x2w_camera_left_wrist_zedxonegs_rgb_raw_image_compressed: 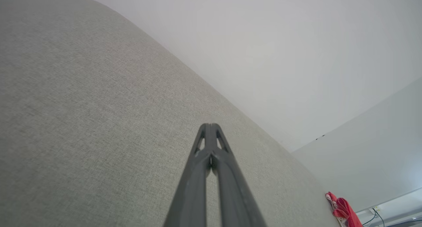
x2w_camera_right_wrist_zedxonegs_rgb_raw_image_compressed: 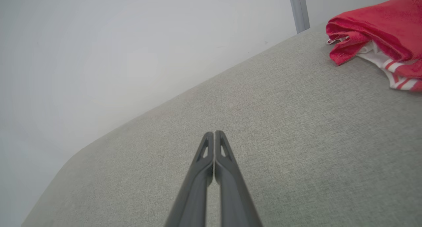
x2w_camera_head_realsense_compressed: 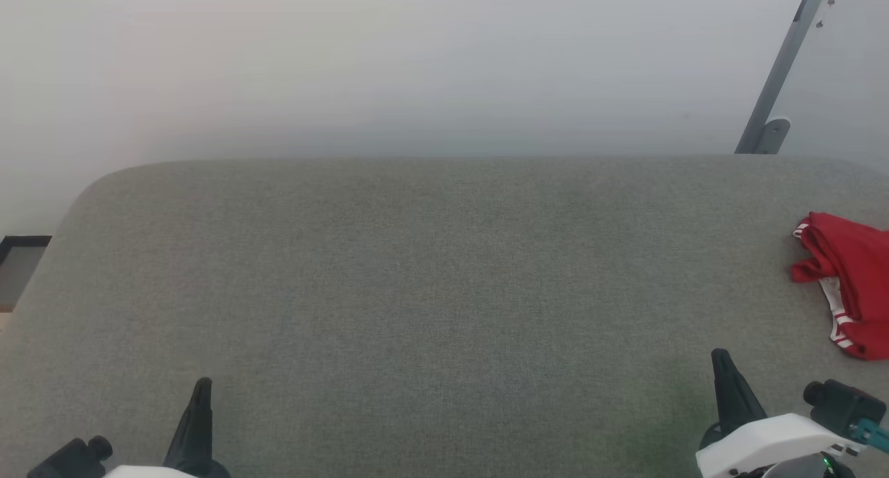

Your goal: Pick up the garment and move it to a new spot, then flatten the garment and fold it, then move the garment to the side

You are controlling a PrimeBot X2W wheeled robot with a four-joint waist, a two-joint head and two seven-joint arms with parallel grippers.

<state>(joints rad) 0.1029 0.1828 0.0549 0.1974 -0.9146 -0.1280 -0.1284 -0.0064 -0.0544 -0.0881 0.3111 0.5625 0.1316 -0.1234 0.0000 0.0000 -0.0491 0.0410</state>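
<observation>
The garment (x2w_camera_head_realsense_compressed: 849,280) is a bright-red cloth with white, red-striped edging, lying bunched at the far right of the grey fabric table (x2w_camera_head_realsense_compressed: 417,290), partly cut off by the frame. It also appears in the right wrist view as a red heap (x2w_camera_right_wrist_zedxonegs_rgb_raw_image_compressed: 382,32) at the upper right, and small at the lower right of the left wrist view (x2w_camera_left_wrist_zedxonegs_rgb_raw_image_compressed: 343,210). My right gripper (x2w_camera_head_realsense_compressed: 719,356) stands shut at the lower right, below and left of the garment, apart from it. My left gripper (x2w_camera_head_realsense_compressed: 203,383) is shut at the lower left, far from it. Both hold nothing.
A pale wall runs behind the table's rounded far edge. A grey metal post (x2w_camera_head_realsense_compressed: 781,68) with a foot stands at the back right. A dark-framed object (x2w_camera_head_realsense_compressed: 21,256) sits off the table's left end. Wide bare fabric lies between the grippers.
</observation>
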